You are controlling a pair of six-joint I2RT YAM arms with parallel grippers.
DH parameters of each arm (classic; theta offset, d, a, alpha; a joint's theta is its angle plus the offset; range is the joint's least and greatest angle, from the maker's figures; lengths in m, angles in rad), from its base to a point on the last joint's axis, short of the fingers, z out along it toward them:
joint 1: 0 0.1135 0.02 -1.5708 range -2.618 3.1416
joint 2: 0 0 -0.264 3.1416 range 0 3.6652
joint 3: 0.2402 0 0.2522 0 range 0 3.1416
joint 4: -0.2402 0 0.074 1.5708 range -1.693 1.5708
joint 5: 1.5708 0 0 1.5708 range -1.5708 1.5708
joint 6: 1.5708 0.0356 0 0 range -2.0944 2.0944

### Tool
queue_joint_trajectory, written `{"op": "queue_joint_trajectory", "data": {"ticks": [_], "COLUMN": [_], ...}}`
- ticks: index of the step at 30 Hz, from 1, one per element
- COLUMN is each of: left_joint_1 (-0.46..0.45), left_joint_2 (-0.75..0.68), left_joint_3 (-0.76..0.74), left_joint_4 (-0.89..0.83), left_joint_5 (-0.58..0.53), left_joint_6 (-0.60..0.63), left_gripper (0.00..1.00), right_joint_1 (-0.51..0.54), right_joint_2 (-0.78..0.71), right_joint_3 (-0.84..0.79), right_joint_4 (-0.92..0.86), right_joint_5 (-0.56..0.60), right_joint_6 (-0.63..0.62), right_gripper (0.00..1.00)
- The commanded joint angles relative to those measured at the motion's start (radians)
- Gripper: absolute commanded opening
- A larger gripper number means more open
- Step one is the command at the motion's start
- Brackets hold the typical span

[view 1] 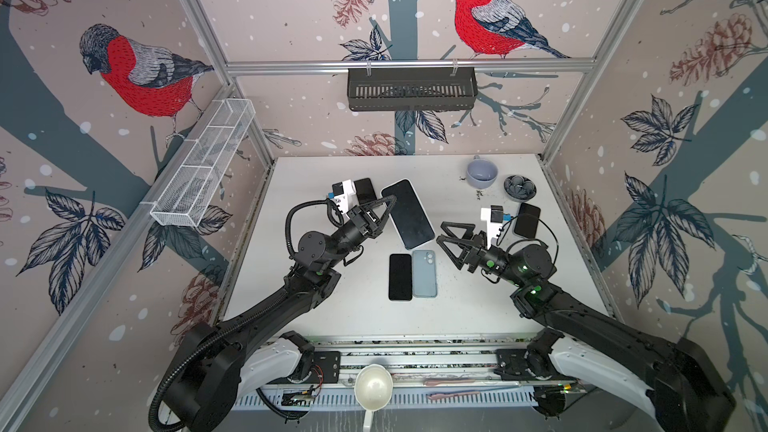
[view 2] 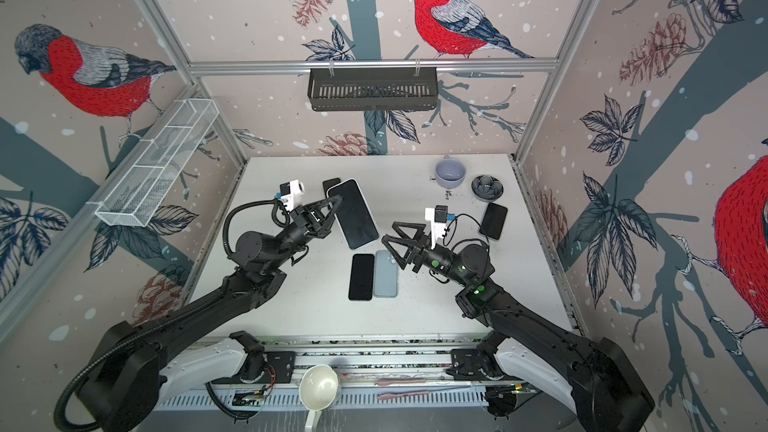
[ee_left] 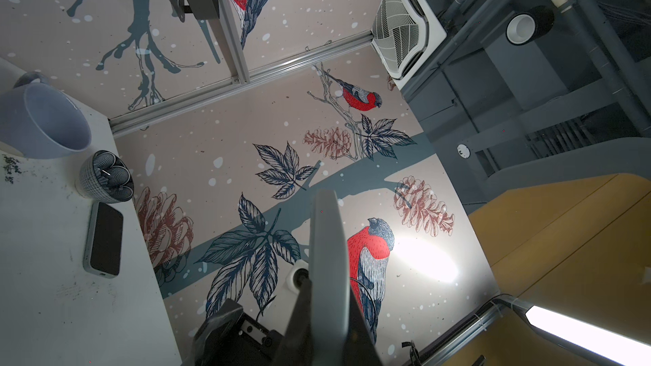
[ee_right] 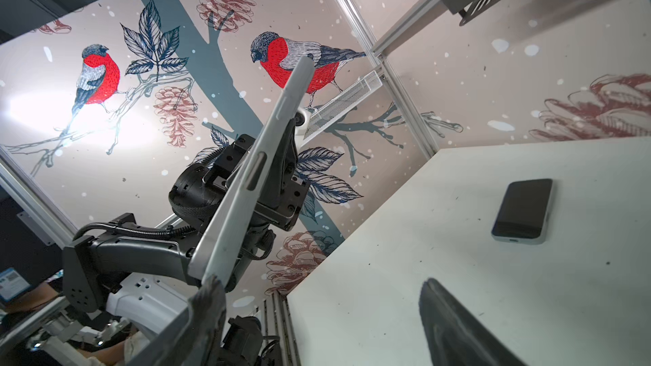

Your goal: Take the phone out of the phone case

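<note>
Nearest to the front edge of the tabletop [view 1: 457, 309], about its middle, a bare black phone [view 1: 400, 277] lies flat, side by side with a blue-grey case [view 1: 424, 274] that shows its camera openings upward; I judge this pair as already separated, though I cannot tell if the blue-grey piece is empty. Behind them, over the middle of the tabletop, the left tool [view 1: 390, 200] is clamped on one long side of the big phone [view 1: 409, 214] and holds it in the air, tilted; the light case [ee_right: 246, 184] wraps its edge all around, so for this phone the main step is not yet done. The right tool [view 1: 441, 232] has its jaws wide apart just beside the lower end of the phone and holds nothing; it seems ready to take the case or to push the phone out. Farther, one dark phone [view 1: 527, 220] lies at the right edge and another [view 1: 365, 189] toward the far left; a mug [view 1: 481, 172] and a small bowl [view 1: 519, 188] are at the far right corner. No brand, label or writing is readable anywhere.
</note>
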Motion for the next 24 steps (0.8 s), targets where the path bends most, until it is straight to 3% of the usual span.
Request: {"op": "queue_joint_trajectory", "data": {"ticks": [1, 24], "left_joint_1": [-0.006, -0.017], "left_joint_2": [0.002, 0.005], "left_joint_3": [0.004, 0.004], "left_joint_4": [0.121, 0.128], "left_joint_5": [-0.016, -0.035], "left_joint_6": [-0.028, -0.001], "left_gripper": [0.00, 0.00], "right_joint_1": [0.009, 0.096], "right_joint_2": [0.025, 0.057], "right_joint_3": [0.006, -0.045], "right_joint_4": [0.085, 0.159], "right_joint_5": [0.009, -0.013], "right_joint_6": [0.027, 0.013], "right_gripper": [0.86, 0.85]}}
